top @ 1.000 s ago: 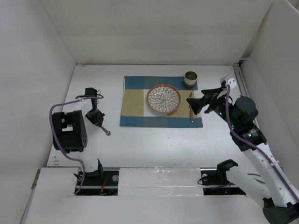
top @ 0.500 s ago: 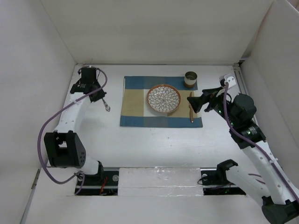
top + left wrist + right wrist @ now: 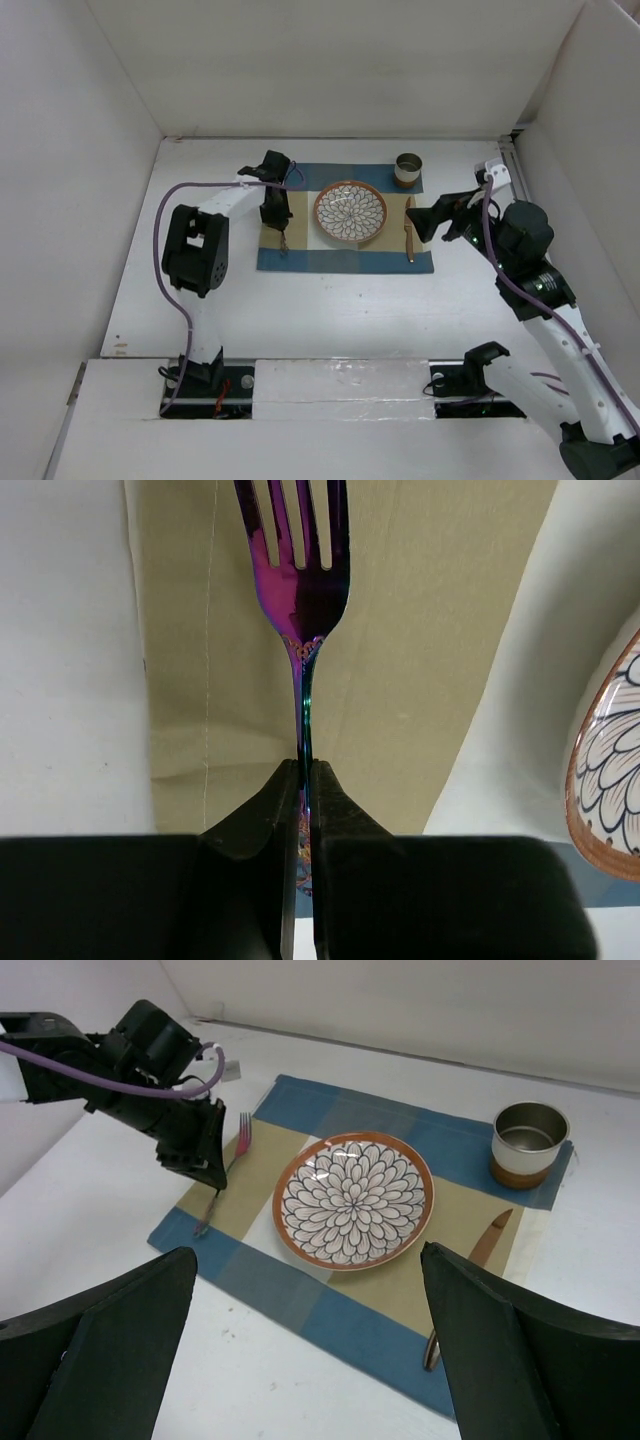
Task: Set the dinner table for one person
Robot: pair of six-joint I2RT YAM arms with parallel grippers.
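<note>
My left gripper [image 3: 281, 222] is shut on the handle of an iridescent purple fork [image 3: 300, 580], holding it low over the beige left part of the blue-and-beige checked placemat [image 3: 300, 258], left of the flower-patterned plate [image 3: 350, 211]. The right wrist view shows that gripper [image 3: 213, 1182], the fork [image 3: 241, 1135] and the plate [image 3: 353, 1200]. A wooden-handled knife [image 3: 409, 238] lies on the mat right of the plate. A metal cup [image 3: 408, 168] stands at the mat's far right corner. My right gripper [image 3: 425, 220] is open and empty, above the mat's right edge. All rests on the white dinner table [image 3: 330, 310].
White walls enclose the table on the left, back and right. The left arm's elbow block [image 3: 192, 250] hangs over the table left of the placemat, with a purple cable looping from it. The arm bases sit at the near edge.
My left arm has swung from the table's left side over to the placemat, carrying the fork to the left of the plate. My right arm has barely moved.
</note>
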